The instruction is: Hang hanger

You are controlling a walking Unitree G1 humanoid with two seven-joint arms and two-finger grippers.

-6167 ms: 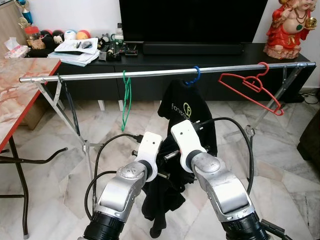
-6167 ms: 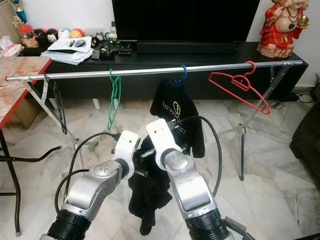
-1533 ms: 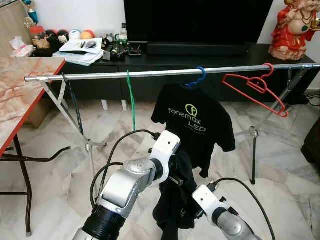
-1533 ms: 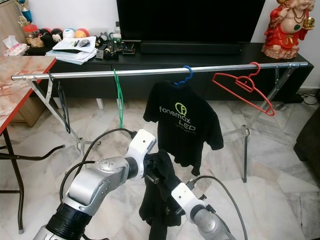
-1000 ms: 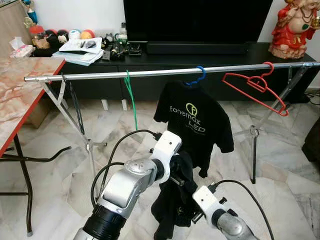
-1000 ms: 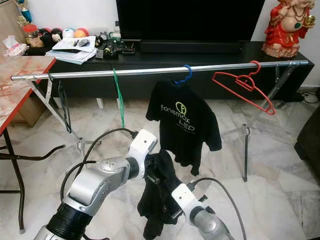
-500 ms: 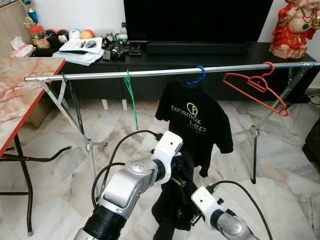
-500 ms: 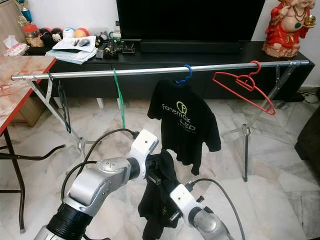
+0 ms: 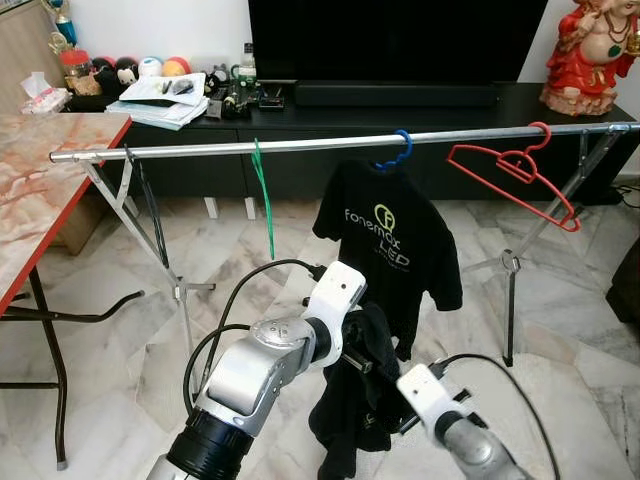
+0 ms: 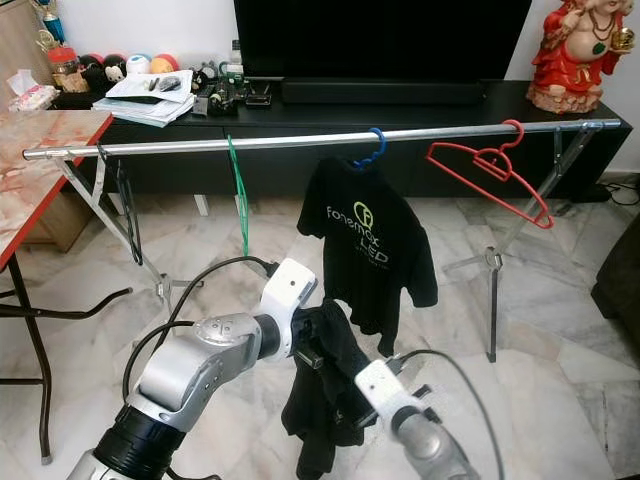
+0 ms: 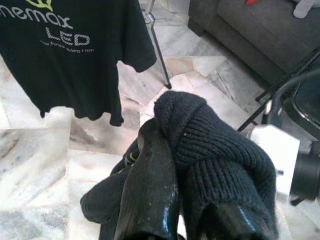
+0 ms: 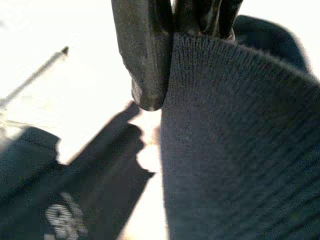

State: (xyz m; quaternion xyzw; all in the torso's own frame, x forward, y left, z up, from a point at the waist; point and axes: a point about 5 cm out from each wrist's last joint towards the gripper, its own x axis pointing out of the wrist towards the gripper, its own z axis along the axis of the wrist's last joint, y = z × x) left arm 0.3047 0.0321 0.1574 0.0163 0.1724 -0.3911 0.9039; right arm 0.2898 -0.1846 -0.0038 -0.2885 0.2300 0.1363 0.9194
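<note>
A metal rail (image 9: 300, 146) runs across the room at chest height. On it hang a black hanger (image 9: 150, 215), a green hanger (image 9: 264, 195), a blue hanger (image 9: 398, 150) carrying a black T-shirt (image 9: 390, 240), and a bare red hanger (image 9: 515, 175). Below the rail, my left gripper (image 9: 365, 345) is shut on the top of a black knitted garment (image 9: 350, 420), which droops toward the floor. In the left wrist view the knit (image 11: 215, 150) wraps over one finger. My right gripper (image 10: 370, 415) is shut on the same garment's (image 12: 240, 150) lower part.
A marble-topped table (image 9: 40, 190) stands at the left. Behind the rail is a black TV console (image 9: 450, 105) with papers, small items and a red statue (image 9: 590, 50). The rack's crossed legs (image 9: 510, 290) stand on the marble floor. A dark sofa edge (image 9: 630, 280) is at the right.
My right arm has shifted to the right and down, still holding the garment. The T-shirt has swung slightly on its hanger. The left arm holds still.
</note>
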